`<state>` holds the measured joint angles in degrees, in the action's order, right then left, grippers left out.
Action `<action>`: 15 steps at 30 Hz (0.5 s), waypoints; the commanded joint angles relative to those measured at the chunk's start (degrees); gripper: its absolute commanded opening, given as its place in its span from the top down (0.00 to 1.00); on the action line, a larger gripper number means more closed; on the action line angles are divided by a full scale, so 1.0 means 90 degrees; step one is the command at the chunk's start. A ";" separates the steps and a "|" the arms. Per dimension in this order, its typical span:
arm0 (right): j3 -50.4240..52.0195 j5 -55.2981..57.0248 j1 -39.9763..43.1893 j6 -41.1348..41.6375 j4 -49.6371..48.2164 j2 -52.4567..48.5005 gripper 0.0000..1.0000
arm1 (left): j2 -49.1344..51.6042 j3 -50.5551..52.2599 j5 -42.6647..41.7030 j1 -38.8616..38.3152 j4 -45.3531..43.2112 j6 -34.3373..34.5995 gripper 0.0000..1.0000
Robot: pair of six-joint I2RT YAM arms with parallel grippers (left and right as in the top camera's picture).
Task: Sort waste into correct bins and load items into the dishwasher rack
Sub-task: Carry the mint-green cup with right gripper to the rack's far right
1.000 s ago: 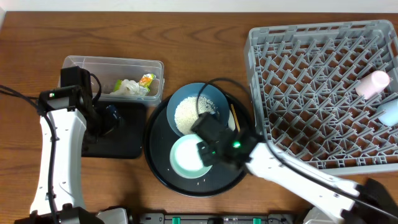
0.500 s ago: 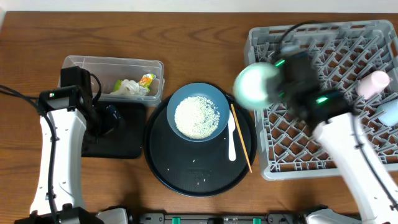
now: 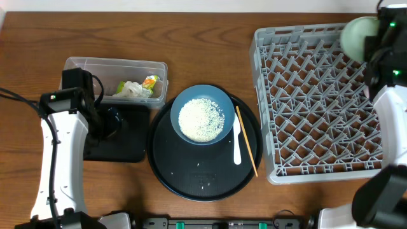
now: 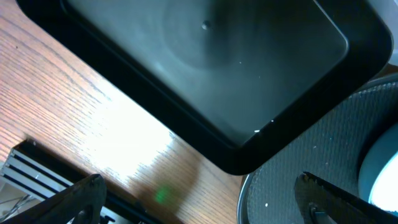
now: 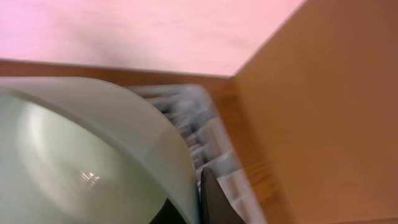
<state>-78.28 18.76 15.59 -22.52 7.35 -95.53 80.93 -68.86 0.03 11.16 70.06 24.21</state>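
1. Two views give little away. The right wrist view is blurred, and the pale mint bowl (image 5: 81, 155) fills its lower left. One dark fingertip (image 5: 209, 198) shows against the bowl's rim, and its partner shows on the rim's other side.
2. Seen from overhead, the right arm covers the right edge of the dishwasher rack (image 3: 311, 95) and is itself cut off by the frame.
3. The left wrist view shows a large part of the black rectangular tray (image 4: 205, 81), with an arc of the round black tray (image 4: 292, 186) beside it.
4. The rack's pegs lie open across its near and middle rows. The round tray sits between the rack and the clear tub (image 3: 95, 65), which holds the tissue (image 3: 130, 90) and the wrapper (image 3: 150, 81).
5. The dark blue plate (image 3: 217, 97) sits on the far part of the round tray with the rice (image 3: 201, 119) heaped on it. The white spoon (image 3: 237, 145) and chopsticks (image 3: 248, 143) lie just to its right, close to the rack's left wall.
6. The right gripper (image 3: 371, 39) is raised over the rack's far right corner, clamped on the bowl's rim with the bowl tipped on its side.
7. The left gripper (image 4: 199, 202) hangs over the rectangular tray's near edge, its fingers (image 4: 81, 196) spread wide with nothing between them.
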 commanded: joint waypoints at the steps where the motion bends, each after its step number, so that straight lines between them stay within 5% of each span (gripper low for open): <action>1: -0.0095 0.0330 0.0284 -0.0879 -0.0517 -0.0440 0.99 | 0.0034 0.0027 0.0066 0.0019 0.0017 0.0070 0.02; 7: -0.0216 0.1146 0.0578 -0.1059 -0.1630 -0.1343 0.99 | 0.0034 0.0027 0.0066 0.0019 0.0019 0.0155 0.02; 15: -0.1409 0.1710 0.0695 -0.1035 -0.1753 -0.2453 0.99 | 0.0034 0.0027 0.0066 0.0019 0.0017 0.0160 0.02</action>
<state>-86.08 30.70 21.52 -31.22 -7.77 -116.22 80.93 -68.82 0.03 11.16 70.08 25.15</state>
